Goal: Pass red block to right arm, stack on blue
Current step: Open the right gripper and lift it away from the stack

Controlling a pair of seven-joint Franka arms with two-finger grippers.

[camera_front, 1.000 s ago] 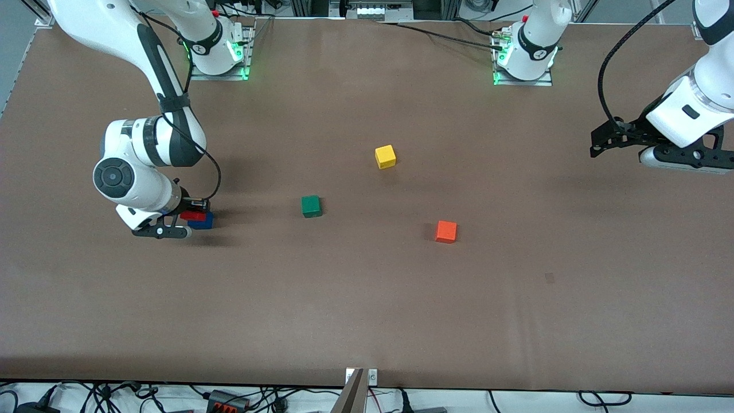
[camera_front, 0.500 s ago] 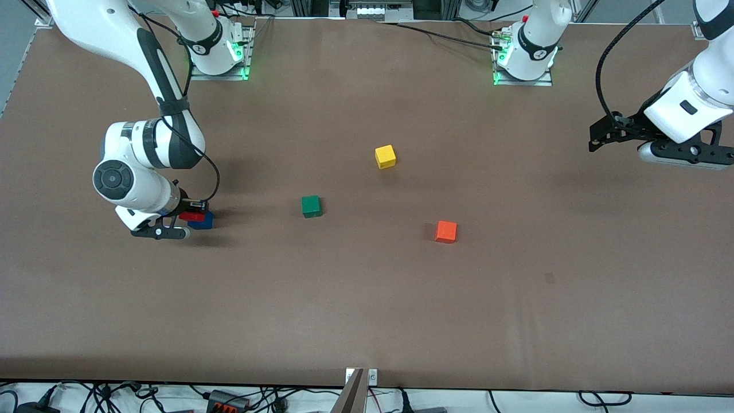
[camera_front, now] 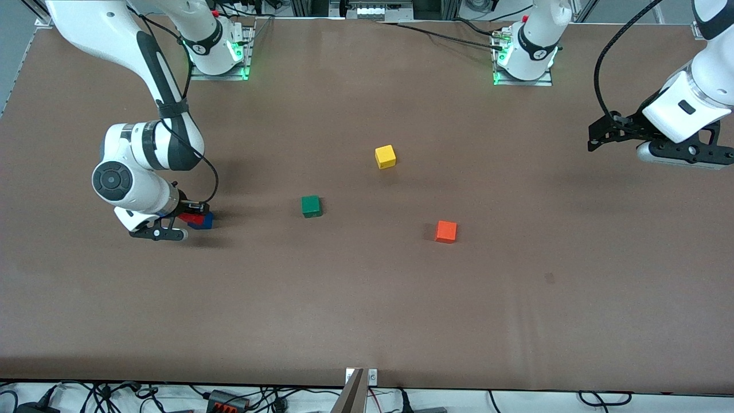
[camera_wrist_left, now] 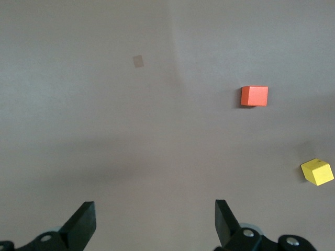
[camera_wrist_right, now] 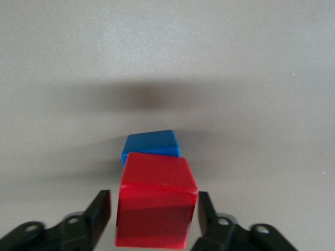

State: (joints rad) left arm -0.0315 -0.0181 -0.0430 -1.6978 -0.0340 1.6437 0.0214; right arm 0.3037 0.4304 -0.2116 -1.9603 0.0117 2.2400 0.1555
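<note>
A brown table (camera_front: 367, 310) is seen under 2 white arms. The left gripper (camera_wrist_left: 154, 222) is held spread wide and empty over the left arm's end. At the right arm's end, the right gripper (camera_wrist_right: 154, 209) is parted around the red block (camera_wrist_right: 155, 201), which is set on the blue cube (camera_wrist_right: 151, 145), with narrow gaps at both fingers.

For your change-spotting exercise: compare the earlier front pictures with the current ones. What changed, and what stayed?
The right gripper has begun opening, loosening around the red block sitting on the blue block. The left gripper, open, barely moved. The green, yellow and orange cubes stayed put.
</note>
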